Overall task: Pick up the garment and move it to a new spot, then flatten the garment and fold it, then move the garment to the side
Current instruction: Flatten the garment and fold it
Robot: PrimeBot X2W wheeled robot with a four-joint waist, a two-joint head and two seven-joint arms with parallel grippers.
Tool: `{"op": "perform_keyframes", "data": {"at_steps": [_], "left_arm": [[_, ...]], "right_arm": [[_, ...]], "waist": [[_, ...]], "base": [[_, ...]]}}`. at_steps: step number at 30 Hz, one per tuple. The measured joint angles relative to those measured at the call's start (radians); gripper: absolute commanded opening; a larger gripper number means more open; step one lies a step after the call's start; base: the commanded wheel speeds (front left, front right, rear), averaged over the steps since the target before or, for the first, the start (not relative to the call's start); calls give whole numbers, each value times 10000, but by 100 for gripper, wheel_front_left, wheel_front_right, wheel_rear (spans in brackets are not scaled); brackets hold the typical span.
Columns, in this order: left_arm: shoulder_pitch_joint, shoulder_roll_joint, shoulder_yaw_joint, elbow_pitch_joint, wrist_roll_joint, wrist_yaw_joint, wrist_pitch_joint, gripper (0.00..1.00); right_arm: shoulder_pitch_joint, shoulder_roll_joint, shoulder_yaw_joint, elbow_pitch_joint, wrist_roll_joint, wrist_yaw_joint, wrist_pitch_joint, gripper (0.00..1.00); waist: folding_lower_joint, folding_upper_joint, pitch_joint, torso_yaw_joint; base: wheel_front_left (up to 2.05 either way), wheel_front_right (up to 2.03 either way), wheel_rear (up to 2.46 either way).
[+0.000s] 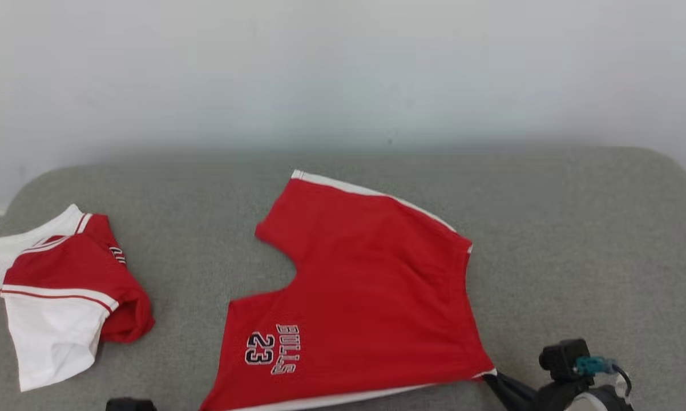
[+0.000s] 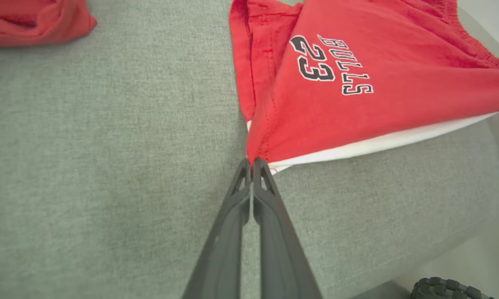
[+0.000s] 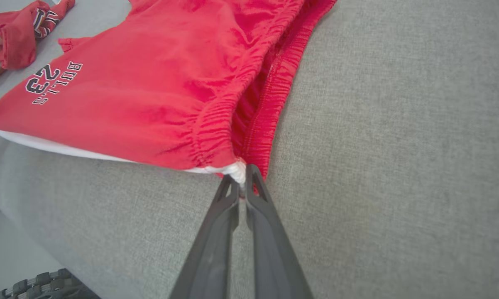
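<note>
The garment (image 1: 366, 285) is a pair of red shorts with white side stripes and "BULLS 23" print, spread across the grey cushion, its near edge lifted. My left gripper (image 2: 251, 161) is shut on the near hem corner of the garment (image 2: 357, 83). In the right wrist view my right gripper (image 3: 242, 178) is shut on the garment (image 3: 150, 83) at the near waistband corner, by the white stripe. The right gripper (image 1: 488, 378) sits at the shorts' lower right corner in the head view.
A folded red and white jersey (image 1: 57, 291) lies at the cushion's left end. Bare grey cushion (image 1: 577, 245) extends to the right of the shorts. A pale wall stands behind. The cushion's front edge (image 3: 46, 224) drops to the floor close to both grippers.
</note>
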Motion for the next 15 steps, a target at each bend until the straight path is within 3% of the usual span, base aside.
{"op": "perform_keyframes", "data": {"at_steps": [7,15], "left_arm": [[698,44,-88,-384,-144,217,21,0],[777,-36,-213,-397,-209,376,284,0]], "right_arm": [[841,-274,104,-347,159,-267,171,0],[846,-211,318,-408,140,-523,533,0]], "waist": [[0,-1,-634,-116],[3,-1,-632,-222]], "base": [[0,0,0],[0,0,0]]}}
